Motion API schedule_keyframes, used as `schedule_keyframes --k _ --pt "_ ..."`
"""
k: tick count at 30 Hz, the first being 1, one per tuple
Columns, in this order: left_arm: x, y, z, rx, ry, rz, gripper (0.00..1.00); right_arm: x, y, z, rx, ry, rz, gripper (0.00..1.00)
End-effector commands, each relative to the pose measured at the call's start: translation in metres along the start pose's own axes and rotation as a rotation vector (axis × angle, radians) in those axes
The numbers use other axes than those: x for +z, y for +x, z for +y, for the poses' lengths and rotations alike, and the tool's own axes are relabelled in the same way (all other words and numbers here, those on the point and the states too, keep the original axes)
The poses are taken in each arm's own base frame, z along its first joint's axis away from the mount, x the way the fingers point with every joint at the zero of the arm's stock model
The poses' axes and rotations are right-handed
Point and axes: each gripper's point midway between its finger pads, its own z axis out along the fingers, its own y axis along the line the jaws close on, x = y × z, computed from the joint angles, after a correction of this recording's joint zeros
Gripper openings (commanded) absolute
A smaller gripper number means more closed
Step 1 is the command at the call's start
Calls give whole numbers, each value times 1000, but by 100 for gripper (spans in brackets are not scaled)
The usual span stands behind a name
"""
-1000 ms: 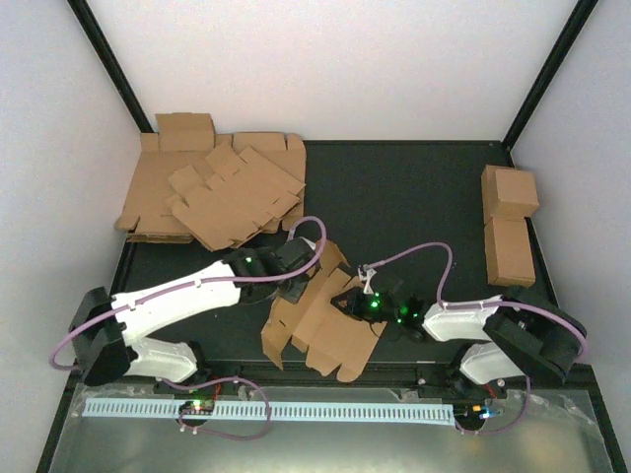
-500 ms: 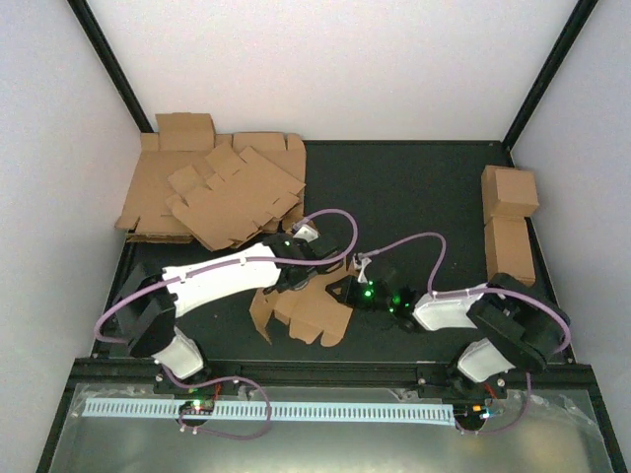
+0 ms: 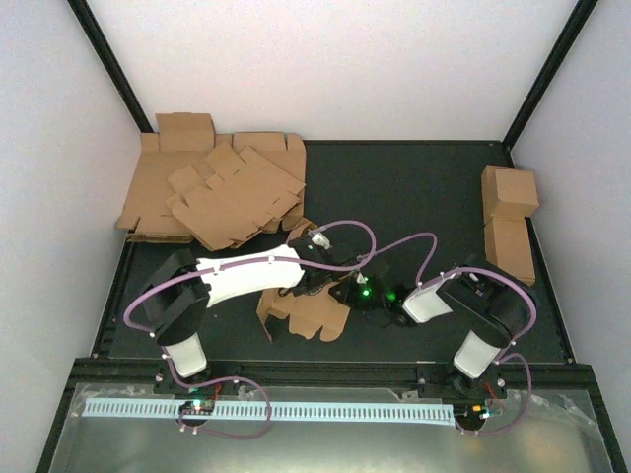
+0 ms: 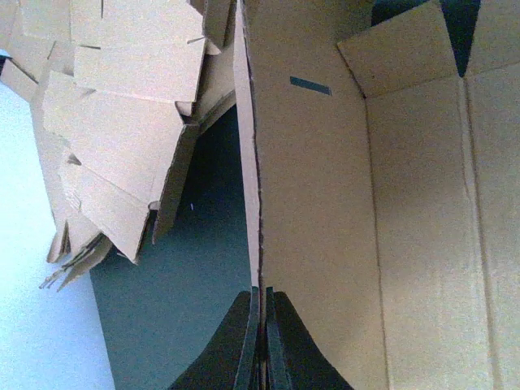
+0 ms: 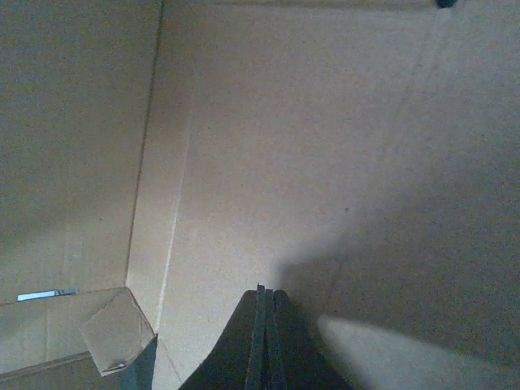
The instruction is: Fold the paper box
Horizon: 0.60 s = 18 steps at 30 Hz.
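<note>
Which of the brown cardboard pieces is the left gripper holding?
The partly folded paper box at near centre, its edge pinched by the left gripper; the flat blanks and finished cartons lie apart, untouched.

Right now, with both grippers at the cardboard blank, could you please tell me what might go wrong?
1. The left gripper is shut on only the thin edge of one panel of the paper box; that edge could slip out or crumple.
2. The stack of flat blanks lies close beside that panel; a flap might snag on it.
</note>
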Motion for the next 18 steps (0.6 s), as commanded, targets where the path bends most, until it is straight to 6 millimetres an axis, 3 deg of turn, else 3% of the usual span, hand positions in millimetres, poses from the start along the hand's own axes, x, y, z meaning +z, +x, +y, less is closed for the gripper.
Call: schedule_keyframes --k 1,9,18 --pt "-8 -9 -11 14 10 -16 2 5 -4 9 -28 -43 2 2" --pt "-3 -5 -35 57 7 1 2 -7 -15 22 -108 -57 -53 2" --pt "-1 -1 -33 53 -5 -9 1 -37 -73 30 -224 -58 -184 5"
